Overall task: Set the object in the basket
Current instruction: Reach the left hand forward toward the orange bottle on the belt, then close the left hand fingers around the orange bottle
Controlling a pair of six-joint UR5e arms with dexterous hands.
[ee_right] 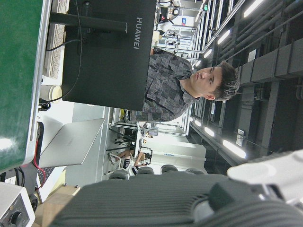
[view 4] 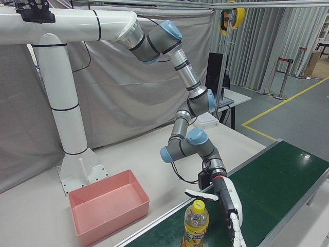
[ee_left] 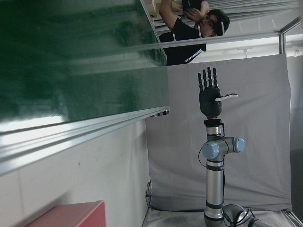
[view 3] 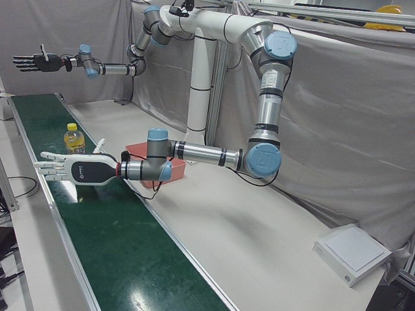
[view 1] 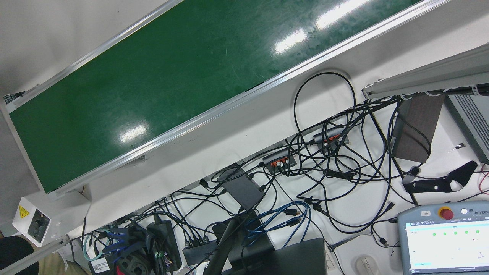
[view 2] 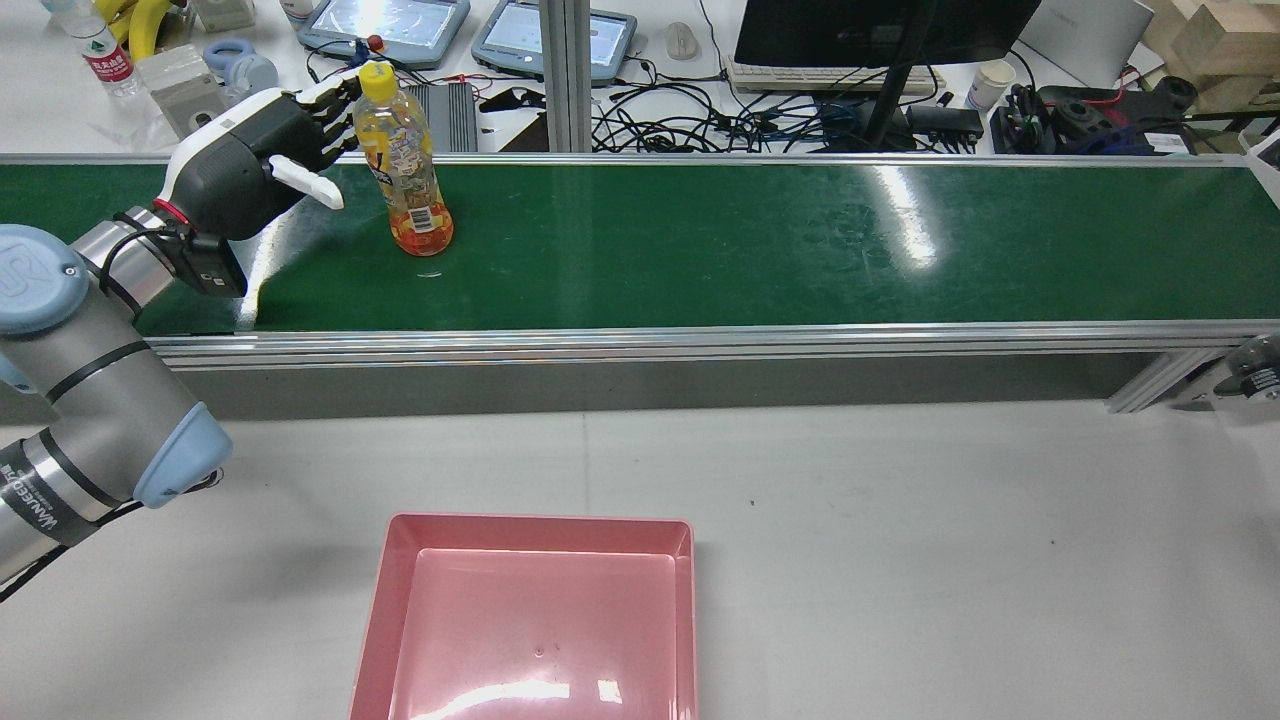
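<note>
An orange drink bottle (view 2: 408, 165) with a yellow cap stands upright on the green conveyor belt (view 2: 750, 240). It also shows in the left-front view (view 3: 74, 139) and the right-front view (view 4: 196, 222). My left hand (view 2: 262, 160) is open, fingers spread, close beside the bottle on its left, not closed on it; it also shows from the front corners (view 3: 72, 170) (view 4: 230, 207). My right hand (view 3: 32, 63) is open and empty, raised high and far from the bottle (ee_left: 210, 94). The pink basket (view 2: 530, 530) sits empty on the white table.
The belt has aluminium rails (view 2: 650, 340) along both sides. Beyond it is a desk with cables (view 1: 324, 164), pendants (view 2: 390, 25) and a monitor (view 2: 880, 30). People (ee_right: 189, 90) stand beyond the station. The basket (view 4: 113, 218) lies near the arms' white pedestal (view 4: 67, 128).
</note>
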